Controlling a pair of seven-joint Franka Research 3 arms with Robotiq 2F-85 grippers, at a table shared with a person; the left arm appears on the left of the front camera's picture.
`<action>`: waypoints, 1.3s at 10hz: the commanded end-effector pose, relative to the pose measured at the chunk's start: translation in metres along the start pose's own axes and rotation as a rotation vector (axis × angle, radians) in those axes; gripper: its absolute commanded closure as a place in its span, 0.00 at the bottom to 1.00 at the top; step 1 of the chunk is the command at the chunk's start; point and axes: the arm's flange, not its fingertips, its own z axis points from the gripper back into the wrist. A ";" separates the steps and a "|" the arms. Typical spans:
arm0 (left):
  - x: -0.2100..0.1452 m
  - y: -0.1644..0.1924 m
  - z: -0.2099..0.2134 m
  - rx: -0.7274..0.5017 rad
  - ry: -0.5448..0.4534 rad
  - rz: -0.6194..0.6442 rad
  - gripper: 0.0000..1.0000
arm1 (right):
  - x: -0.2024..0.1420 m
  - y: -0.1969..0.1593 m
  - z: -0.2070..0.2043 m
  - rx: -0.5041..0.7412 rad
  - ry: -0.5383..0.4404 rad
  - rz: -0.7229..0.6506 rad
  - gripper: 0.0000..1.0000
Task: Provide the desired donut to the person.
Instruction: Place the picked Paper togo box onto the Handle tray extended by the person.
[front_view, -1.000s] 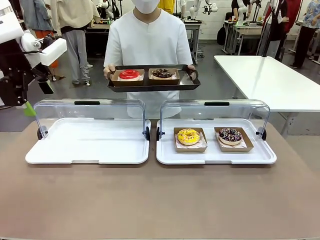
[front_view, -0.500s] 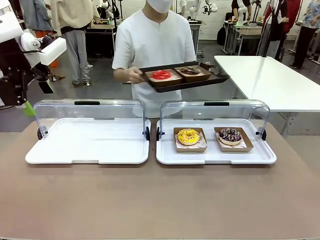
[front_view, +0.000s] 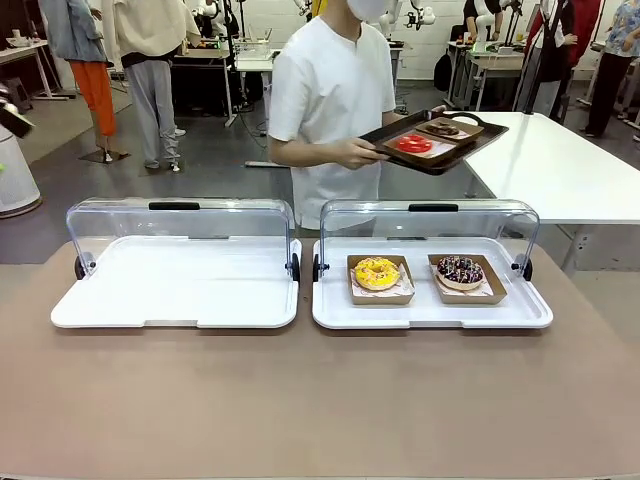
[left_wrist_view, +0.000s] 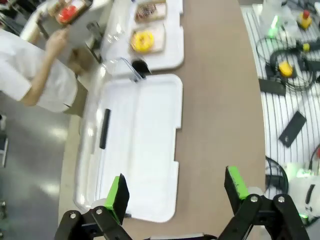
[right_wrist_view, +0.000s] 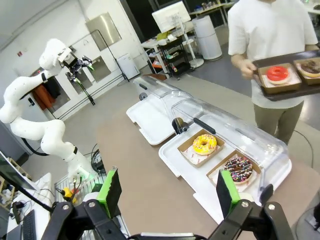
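In the front view the person (front_view: 335, 95) stands in the upper middle of the frame, beyond the table (front_view: 320, 400), turned toward the right and holding a dark tray (front_view: 436, 143) out over the white side table (front_view: 560, 160) at the upper right. On that tray sit a red donut (front_view: 414, 144) and a chocolate donut (front_view: 443, 129), each in a brown paper boat. In the middle of the frame two white display trays lie side by side with their clear lids raised: the left display tray (front_view: 175, 290) holds nothing, and the right display tray (front_view: 430, 310) holds a yellow donut (front_view: 377, 272) and, to its right, a sprinkled chocolate donut (front_view: 460, 269).

The left wrist view looks steeply down on the same table from above. The left end effector (left_wrist_view: 175, 192) hangs at the bottom of the frame, its green pads spread wide with nothing between them, over the near end of the left display tray. Cables and small devices on a slatted surface (left_wrist_view: 285, 75) show at the right of that frame.

The right wrist view looks across the table from the other side. The right end effector (right_wrist_view: 167, 192) at the bottom edge is also spread wide and holds nothing. At its upper left the left arm (right_wrist_view: 37, 120) is raised high, well clear of the table.
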 end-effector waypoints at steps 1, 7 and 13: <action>-0.065 -0.003 0.003 0.001 -0.185 0.003 0.00 | 0.001 0.001 -0.001 0.003 -0.005 0.002 0.00; -0.186 0.009 0.019 0.094 -0.388 0.252 0.00 | 0.001 0.001 -0.001 0.003 -0.005 0.002 0.00; -0.201 0.014 -0.005 -0.046 -0.274 0.355 0.00 | 0.001 0.001 -0.001 0.003 -0.005 0.002 0.00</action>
